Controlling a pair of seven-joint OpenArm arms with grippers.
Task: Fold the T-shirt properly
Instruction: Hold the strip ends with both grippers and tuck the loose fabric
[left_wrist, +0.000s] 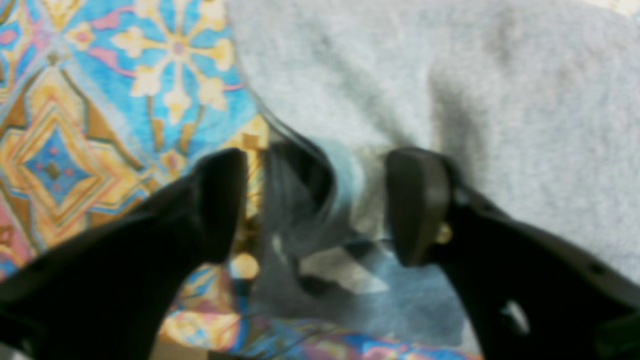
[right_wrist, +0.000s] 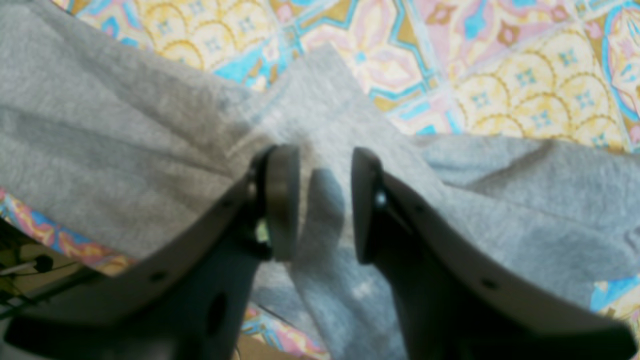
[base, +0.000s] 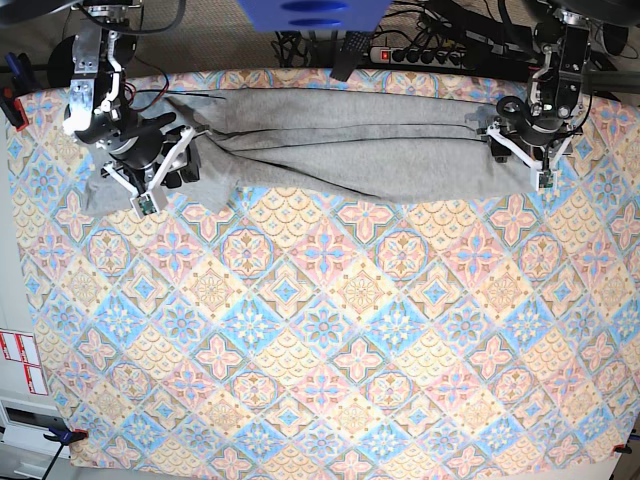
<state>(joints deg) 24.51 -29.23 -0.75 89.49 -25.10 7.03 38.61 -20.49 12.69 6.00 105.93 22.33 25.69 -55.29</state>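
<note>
Shirt (base: 350, 150) stretches in a long band across the top of your bench (base: 330, 340). Your left pincer (base: 528, 148), upper right, stands wide over its end; your right pincer (base: 168, 165), upper left, gapes narrowly around a fold.

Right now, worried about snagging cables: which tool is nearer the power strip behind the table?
Left. In the base view the left tool sits at the T-shirt end below and right of the power strip; the right tool is at the far opposite end.
</note>
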